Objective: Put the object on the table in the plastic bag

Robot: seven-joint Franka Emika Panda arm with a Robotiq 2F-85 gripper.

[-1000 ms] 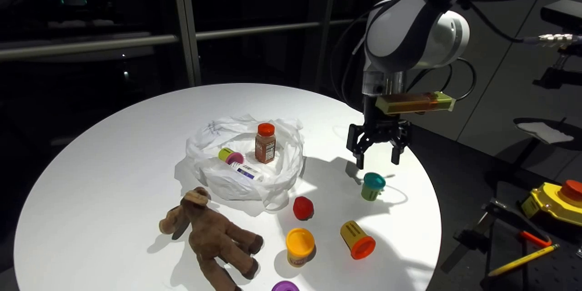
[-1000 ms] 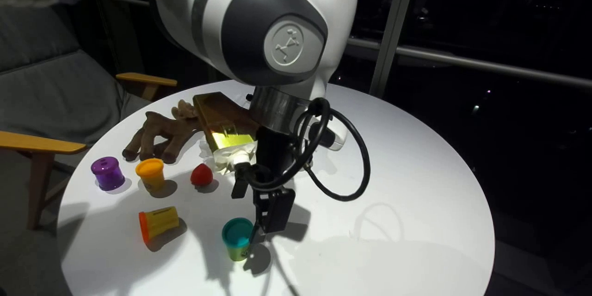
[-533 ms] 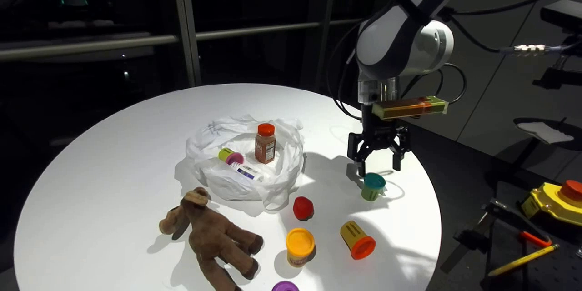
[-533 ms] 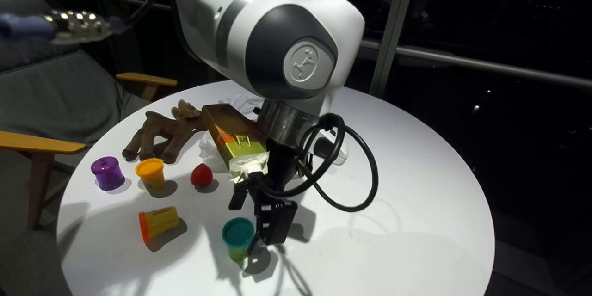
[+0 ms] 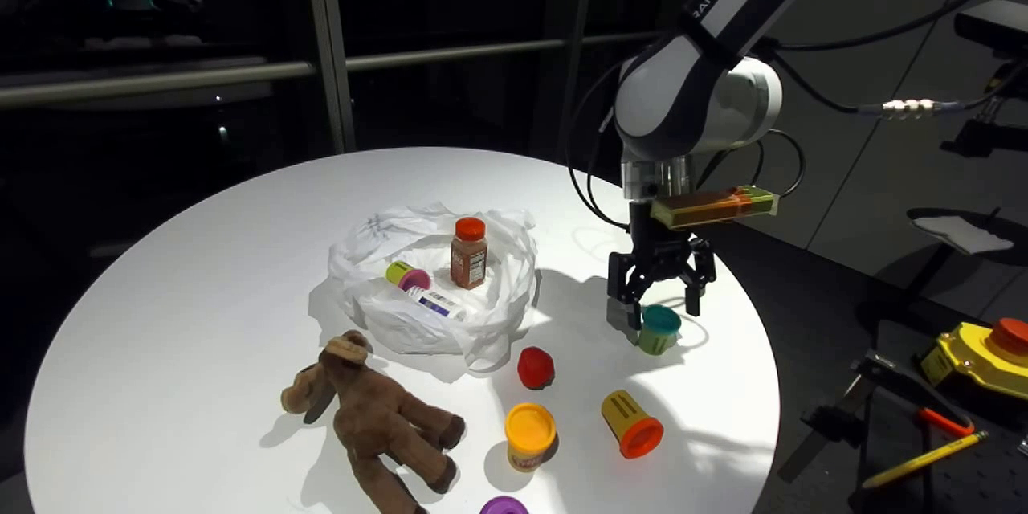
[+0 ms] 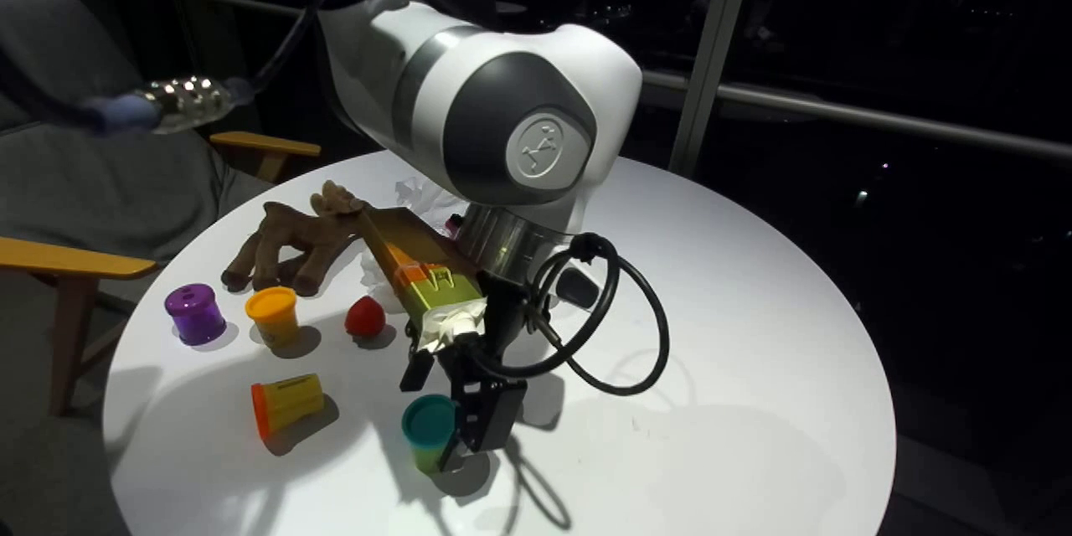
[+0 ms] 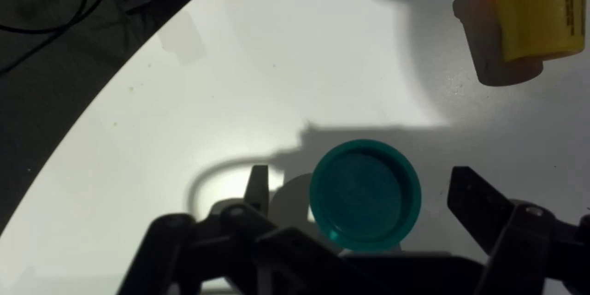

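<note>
1. End effector: the jaws of the gripper (image 7: pixel 360 184) are spread wide, nothing gripped. Its fingers (image 7: pixel 259 189) stand either side of the teal-lidded tub (image 7: pixel 364 198); we cannot make out any contact.
2. Target: we take this tub, upright on the table (image 5: pixel 201 273), as the object, judging by the gripper's placement. The plastic bag (image 5: pixel 401 329) lies well apart, mouth spread, holding a red-capped jar (image 5: pixel 469 259), a pink-lidded tub (image 5: pixel 408 276) and a white container (image 5: pixel 436 303).
3. Step in hand, by our reading: straddling the tub for the grasp. We should descend straight, fingers reaching below the lid onto the body, short of the tabletop.
4. Centring: in the wrist view the left gap looks slightly wider; a small sideways correction should avoid shoving the tub.
5. Close gently. A lid-only hold might pull it off.
6. Carry: lift clear of the upright jar, then lower into the bag's mouth.
</note>
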